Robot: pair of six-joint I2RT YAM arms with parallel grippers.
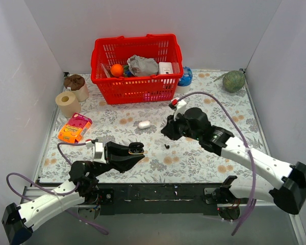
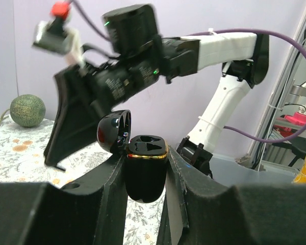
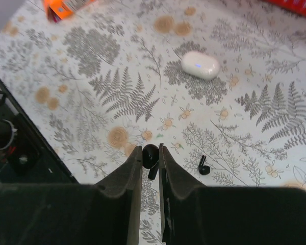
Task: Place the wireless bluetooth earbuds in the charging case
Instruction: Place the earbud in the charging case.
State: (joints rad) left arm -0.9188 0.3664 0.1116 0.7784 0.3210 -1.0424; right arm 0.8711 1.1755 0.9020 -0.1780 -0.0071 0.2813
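Note:
The charging case (image 2: 145,171), black and glossy with a gold rim, stands upright between the fingers of my left gripper (image 2: 146,153), which is shut on it. Its lid (image 2: 113,132) hangs open to the left and both sockets are empty. The top view shows this gripper (image 1: 136,148) at the near left of the table. My right gripper (image 3: 151,153) is shut on one black earbud (image 3: 151,157), lifted off the cloth, stem pointing down. The other earbud (image 3: 203,166) lies on the cloth just to its right, also seen below the right gripper (image 1: 168,134) as a black speck, the earbud (image 1: 167,146).
A white pill-shaped case (image 3: 200,65) lies on the floral cloth beyond the right gripper. A red basket (image 1: 137,66) of items stands at the back, a green melon (image 1: 233,80) at back right. A paper roll (image 1: 67,103) and an orange packet (image 1: 75,127) sit at left.

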